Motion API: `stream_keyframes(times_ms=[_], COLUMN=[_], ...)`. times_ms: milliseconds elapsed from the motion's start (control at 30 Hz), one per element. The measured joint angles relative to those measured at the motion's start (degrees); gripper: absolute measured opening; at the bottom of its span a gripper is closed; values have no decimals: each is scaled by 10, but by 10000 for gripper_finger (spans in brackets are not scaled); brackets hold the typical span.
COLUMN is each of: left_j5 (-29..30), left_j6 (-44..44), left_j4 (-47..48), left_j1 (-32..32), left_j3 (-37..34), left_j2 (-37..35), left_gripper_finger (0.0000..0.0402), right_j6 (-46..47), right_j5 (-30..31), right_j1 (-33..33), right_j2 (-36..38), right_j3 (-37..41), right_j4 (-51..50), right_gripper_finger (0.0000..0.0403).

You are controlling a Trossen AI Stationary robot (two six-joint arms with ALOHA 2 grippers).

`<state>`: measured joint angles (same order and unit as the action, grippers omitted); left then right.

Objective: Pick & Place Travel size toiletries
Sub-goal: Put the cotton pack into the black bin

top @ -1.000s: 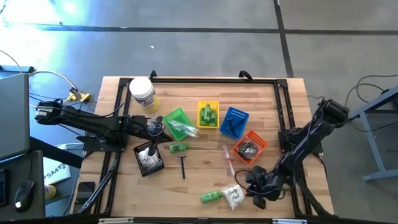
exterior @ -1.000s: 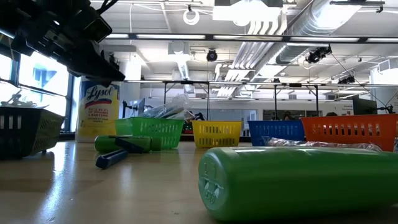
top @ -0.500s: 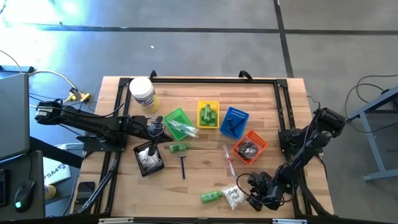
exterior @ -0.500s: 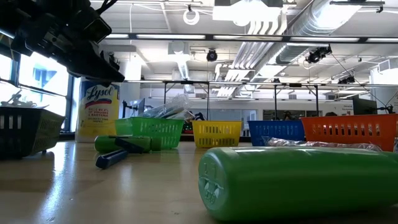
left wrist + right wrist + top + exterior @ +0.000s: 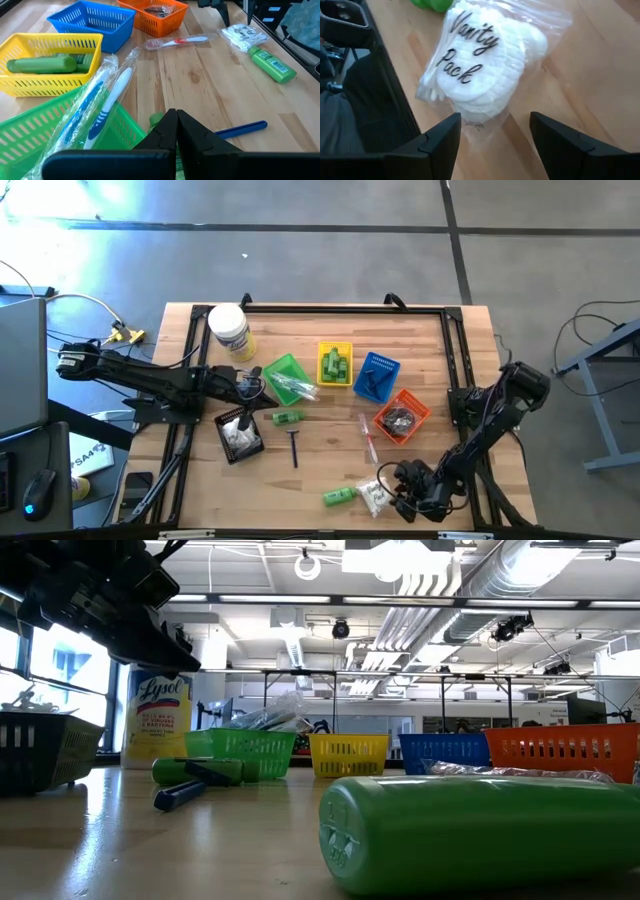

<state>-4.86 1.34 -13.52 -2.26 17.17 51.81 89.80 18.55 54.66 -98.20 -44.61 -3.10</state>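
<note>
A white sachet (image 5: pixel 480 65) marked "Vanity Pack" lies flat near the table's near edge, also seen from above as the sachet (image 5: pixel 375 496). My right gripper (image 5: pixel 495 145) hangs open just above its near end, one finger on either side, touching nothing. A green bottle (image 5: pixel 338 497) lies left of the sachet. Another green bottle (image 5: pixel 287 418), a dark razor (image 5: pixel 294 446) and a wrapped toothbrush (image 5: pixel 366 438) lie mid-table. My left gripper (image 5: pixel 176 125) waits shut over the green basket's (image 5: pixel 285 378) near corner.
Yellow (image 5: pixel 335 364), blue (image 5: pixel 376 376), orange (image 5: pixel 402 417) and black (image 5: pixel 240 434) baskets stand across the middle. A white jar (image 5: pixel 229 330) stands at the far left. A black frame rail (image 5: pixel 385 100) runs close beside the sachet at the near edge.
My right gripper has moved toward the table's near edge and a little left, closing in on the white sachet. The sachet and the other things have stayed where they were.
</note>
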Motion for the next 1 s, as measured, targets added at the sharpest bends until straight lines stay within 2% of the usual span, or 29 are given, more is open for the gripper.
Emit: stream_keyframes(times_ms=[200, 300, 400, 567, 633, 833, 1000], left_j5=[0, 0, 0, 0, 0, -2, -2], left_j6=[0, 0, 2, 4, 4, 5, 7], left_j4=[0, 0, 0, 0, 0, 0, 0], left_j1=[0, 0, 0, 0, 0, 0, 0], left_j3=[0, 0, 0, 0, 0, 0, 0], left_j2=[0, 0, 0, 0, 0, 0, 0], left_gripper_finger=[2, 2, 2, 2, 2, 2, 2], right_j6=[-30, -60, -61, -68, -73, -88, -153], right_j5=[11, 13, 14, 24, 23, 12, 20], right_j1=[0, 0, -2, -3, -3, -3, -3], right_j2=[-6, -8, -9, -9, -9, 6, 62], right_j3=[-1, 1, 1, 1, 1, 1, 1], right_j4=[13, 27, 30, 30, 31, 33, 33], right_gripper_finger=[229, 207, 155, 38, 12, 3, 3])
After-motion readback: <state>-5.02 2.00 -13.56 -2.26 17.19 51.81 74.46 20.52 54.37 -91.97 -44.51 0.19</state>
